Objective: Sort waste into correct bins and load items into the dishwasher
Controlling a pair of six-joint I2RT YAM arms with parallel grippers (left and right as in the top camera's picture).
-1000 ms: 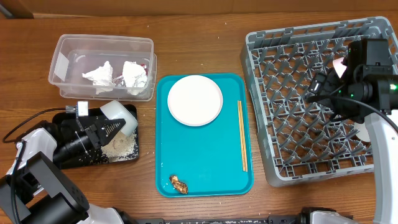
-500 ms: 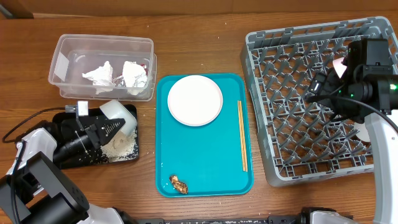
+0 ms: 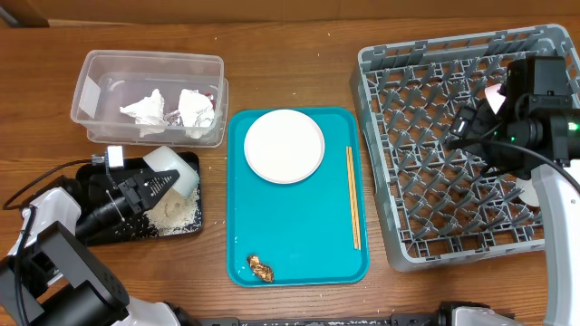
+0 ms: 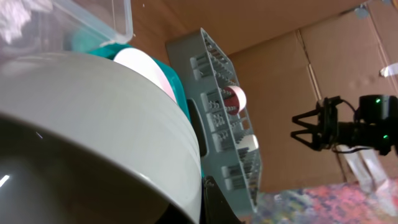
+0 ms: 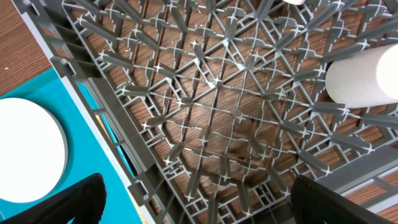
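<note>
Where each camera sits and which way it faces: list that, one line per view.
Overhead: above the table, looking straight down on teal tray, dish rack, left arm, right arm.
Left wrist: low at the left, facing sideways past its held bowl to the dish rack and right arm.
Right wrist: over the dish rack, looking down; its open gripper's fingers frame the bottom.
Shared: all show the dish rack and plate.

The wooden table (image 3: 299,54) was brown and grained. Creased brown cardboard (image 4: 280,99) stood behind it, evenly lit.
</note>
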